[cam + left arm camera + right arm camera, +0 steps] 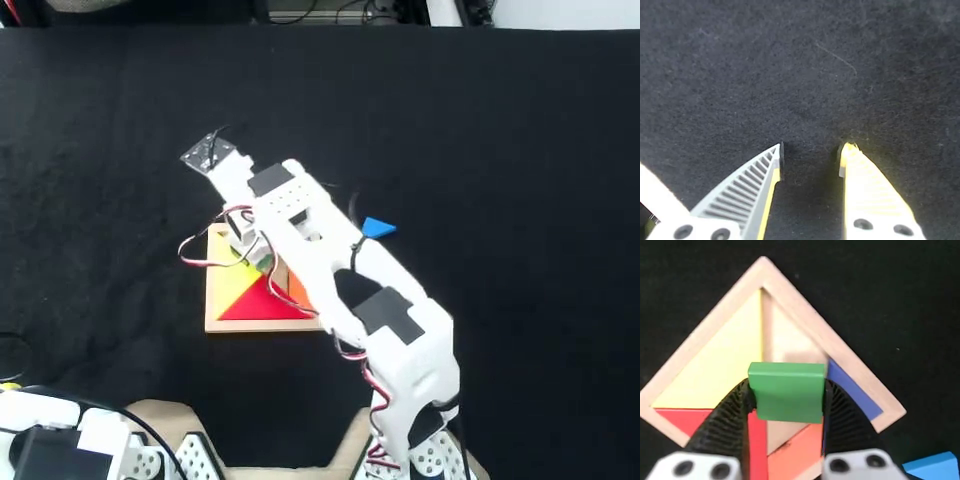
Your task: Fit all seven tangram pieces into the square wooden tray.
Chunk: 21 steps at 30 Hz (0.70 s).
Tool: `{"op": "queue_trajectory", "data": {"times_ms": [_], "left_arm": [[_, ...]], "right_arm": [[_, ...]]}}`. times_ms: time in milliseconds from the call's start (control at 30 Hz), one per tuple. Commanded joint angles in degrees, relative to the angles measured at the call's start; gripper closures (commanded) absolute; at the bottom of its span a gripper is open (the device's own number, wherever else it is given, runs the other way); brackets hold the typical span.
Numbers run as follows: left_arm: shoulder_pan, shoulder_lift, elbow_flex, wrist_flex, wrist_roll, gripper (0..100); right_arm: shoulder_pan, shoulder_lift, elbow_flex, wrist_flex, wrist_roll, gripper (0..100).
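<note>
The left gripper (pixel 812 155) hangs over the black worktop (pixel 520 150), fingers apart. Left of centre in the high view lies the square wooden tray (pixel 258 325), holding a yellow piece (pixel 233 285) and a red piece (pixel 262 304). Over it the right gripper (pixel 787 385) is clamped on a green piece (pixel 785 400). Further right, a light blue piece (pixel 377 228) lies on the worktop outside the tray.

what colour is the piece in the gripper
The piece is green, clearest in the right wrist view.

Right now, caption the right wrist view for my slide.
Right gripper holds the green piece over the partly filled wooden tray; light-blue piece lies outside.
</note>
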Motion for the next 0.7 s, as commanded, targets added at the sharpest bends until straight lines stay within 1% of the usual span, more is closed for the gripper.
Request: {"op": "queue_trajectory", "data": {"times_ms": [0,367,600,667], "left_arm": [[0.0,0.9,1.7,-0.4,-0.5,81],[0.0,0.9,1.7,-0.4,-0.5,81],[-0.1,0.9,1.7,-0.4,-0.5,81],[-0.1,0.9,1.7,-0.4,-0.5,81]], "right_arm": [[2.6,-0.7,-3.0,-0.6,-0.6,98.7],[2.3,-0.5,-2.4,-0.6,-0.6,98.7],[2.3,2.2,-2.2,-0.6,-0.7,98.7],[2.3,2.5,-2.2,-0.6,-1.7,98.7]]}}
